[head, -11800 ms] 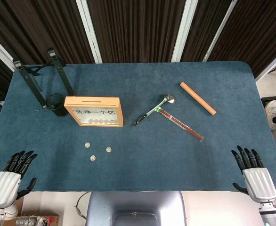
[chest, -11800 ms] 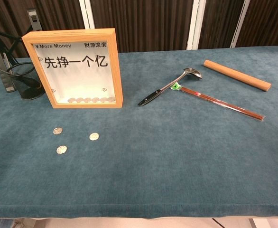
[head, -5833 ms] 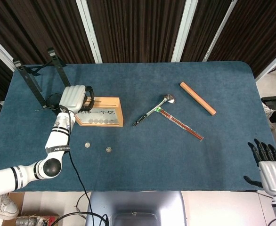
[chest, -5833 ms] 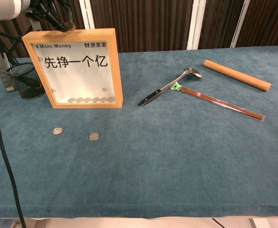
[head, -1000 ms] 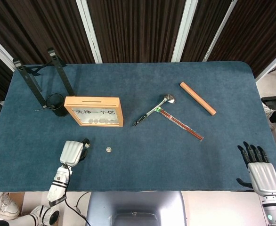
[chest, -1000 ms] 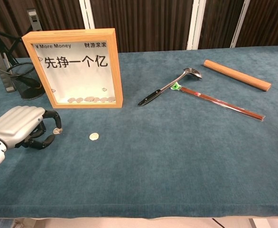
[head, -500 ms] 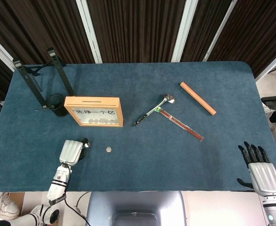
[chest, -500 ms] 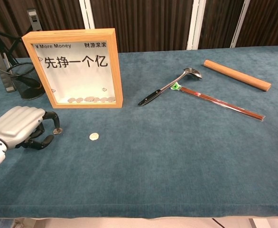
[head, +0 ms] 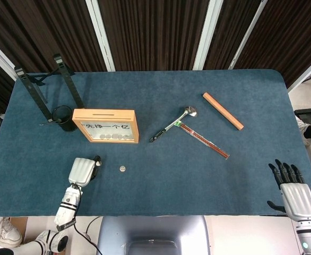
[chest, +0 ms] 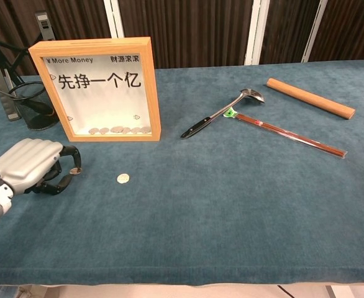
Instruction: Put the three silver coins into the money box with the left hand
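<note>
The wooden money box (head: 106, 125) (chest: 101, 89) stands upright at the left, its slot on top and several coins behind its glass. One silver coin (head: 122, 168) (chest: 123, 179) lies on the blue cloth in front of it. My left hand (head: 83, 171) (chest: 31, 162) is low over the cloth left of that coin, fingers curled in. It pinches a second silver coin (chest: 74, 170) between thumb and a fingertip, right at the cloth. The head view hides this coin under the hand. My right hand (head: 295, 198) hovers off the table's front right corner, fingers spread and holding nothing.
A black pen cup (head: 64, 118) and a black stand (head: 39, 87) are left of the box. A metal spoon (head: 172, 125), wrapped chopsticks (head: 203, 139) and a wooden stick (head: 222, 110) lie right of centre.
My left hand has come down from above the box to the cloth, now with the pinched coin between its fingertips. The loose coin has not moved; the right hand has shifted slightly.
</note>
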You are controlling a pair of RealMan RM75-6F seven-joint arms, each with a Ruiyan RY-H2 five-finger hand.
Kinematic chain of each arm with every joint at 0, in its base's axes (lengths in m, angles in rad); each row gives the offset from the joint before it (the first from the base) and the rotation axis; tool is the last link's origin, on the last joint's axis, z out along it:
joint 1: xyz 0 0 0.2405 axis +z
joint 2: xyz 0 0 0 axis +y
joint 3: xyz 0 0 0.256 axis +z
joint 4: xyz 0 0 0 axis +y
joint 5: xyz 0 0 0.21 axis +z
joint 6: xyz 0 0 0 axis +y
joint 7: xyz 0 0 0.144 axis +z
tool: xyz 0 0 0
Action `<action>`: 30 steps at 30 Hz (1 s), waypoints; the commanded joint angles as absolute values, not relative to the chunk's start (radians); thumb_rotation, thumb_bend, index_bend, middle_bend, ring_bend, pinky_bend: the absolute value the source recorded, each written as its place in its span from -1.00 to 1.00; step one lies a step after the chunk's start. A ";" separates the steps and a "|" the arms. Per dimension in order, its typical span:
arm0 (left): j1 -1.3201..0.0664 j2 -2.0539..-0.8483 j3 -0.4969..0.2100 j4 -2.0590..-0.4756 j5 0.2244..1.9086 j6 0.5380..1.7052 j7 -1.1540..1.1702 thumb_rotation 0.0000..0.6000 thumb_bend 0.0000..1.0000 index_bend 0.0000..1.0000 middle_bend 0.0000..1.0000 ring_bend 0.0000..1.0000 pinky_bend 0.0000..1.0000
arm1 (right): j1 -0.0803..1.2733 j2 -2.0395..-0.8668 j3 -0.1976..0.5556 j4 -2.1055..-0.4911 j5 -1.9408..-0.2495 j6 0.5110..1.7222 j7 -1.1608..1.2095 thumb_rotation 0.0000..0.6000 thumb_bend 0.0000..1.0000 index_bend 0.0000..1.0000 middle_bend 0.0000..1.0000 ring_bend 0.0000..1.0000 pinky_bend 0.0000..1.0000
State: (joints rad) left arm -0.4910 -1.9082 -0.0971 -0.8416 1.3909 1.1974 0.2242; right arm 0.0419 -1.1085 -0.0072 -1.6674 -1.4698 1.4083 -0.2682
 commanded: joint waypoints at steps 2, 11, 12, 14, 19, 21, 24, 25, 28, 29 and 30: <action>-0.493 -1.902 -0.100 -0.855 1.391 1.194 0.231 1.00 -0.17 -0.16 1.00 1.00 1.00 | 0.041 -1.107 -0.008 -1.668 -1.471 1.411 -0.266 1.00 -0.70 -1.00 -1.00 -1.00 -1.00; -0.500 -1.884 -0.112 -0.886 1.368 1.159 0.268 1.00 -0.17 -0.16 1.00 1.00 1.00 | 0.040 -1.106 -0.008 -1.668 -1.474 1.413 -0.265 1.00 -0.70 -1.00 -1.00 -1.00 -1.00; -0.501 -1.883 -0.114 -0.887 1.367 1.157 0.270 1.00 -0.17 -0.15 1.00 1.00 1.00 | 0.040 -1.106 -0.008 -1.668 -1.474 1.412 -0.265 1.00 -0.70 -1.00 -1.00 -1.00 -1.00; -0.502 -1.881 -0.117 -0.890 1.364 1.155 0.274 1.00 -0.17 -0.13 1.00 1.00 1.00 | 0.041 -1.107 -0.008 -1.668 -1.473 1.411 -0.266 1.00 -0.70 -1.00 -1.00 -1.00 -1.00; -0.504 -1.883 -0.123 -0.887 1.357 1.152 0.280 1.00 -0.17 0.03 1.00 1.00 1.00 | 0.041 -1.107 -0.007 -1.669 -1.471 1.411 -0.266 1.00 -0.70 -1.00 -1.00 -1.00 -1.00; -0.505 -1.885 -0.125 -0.883 1.354 1.149 0.279 1.00 -0.17 0.06 1.00 1.00 1.00 | 0.040 -1.107 -0.007 -1.669 -1.472 1.412 -0.266 1.00 -0.70 -1.00 -1.00 -1.00 -1.00; -0.506 -1.889 -0.129 -0.877 1.355 1.155 0.274 1.00 -0.18 0.08 1.00 1.00 1.00 | 0.040 -1.107 -0.007 -1.668 -1.471 1.412 -0.266 1.00 -0.70 -1.00 -1.00 -1.00 -1.00; -0.506 -1.889 -0.129 -0.876 1.356 1.156 0.271 1.00 -0.18 0.08 1.00 1.00 1.00 | 0.040 -1.107 -0.007 -1.668 -1.471 1.412 -0.266 1.00 -0.70 -1.00 -1.00 -1.00 -1.00; -0.508 -1.888 -0.130 -0.876 1.359 1.161 0.265 1.00 -0.17 0.08 1.00 1.00 1.00 | 0.040 -1.107 -0.007 -1.668 -1.469 1.411 -0.267 1.00 -0.70 -1.00 -1.00 -1.00 -1.00; -0.508 -1.888 -0.129 -0.875 1.361 1.163 0.263 1.00 -0.17 0.07 1.00 1.00 1.00 | 0.040 -1.107 -0.007 -1.668 -1.469 1.411 -0.268 1.00 -0.70 -1.00 -1.00 -1.00 -1.00; -0.508 -1.888 -0.129 -0.876 1.363 1.165 0.262 1.00 -0.17 0.07 1.00 1.00 1.00 | 0.041 -1.107 -0.006 -1.668 -1.468 1.410 -0.268 1.00 -0.70 -1.00 -1.00 -1.00 -1.00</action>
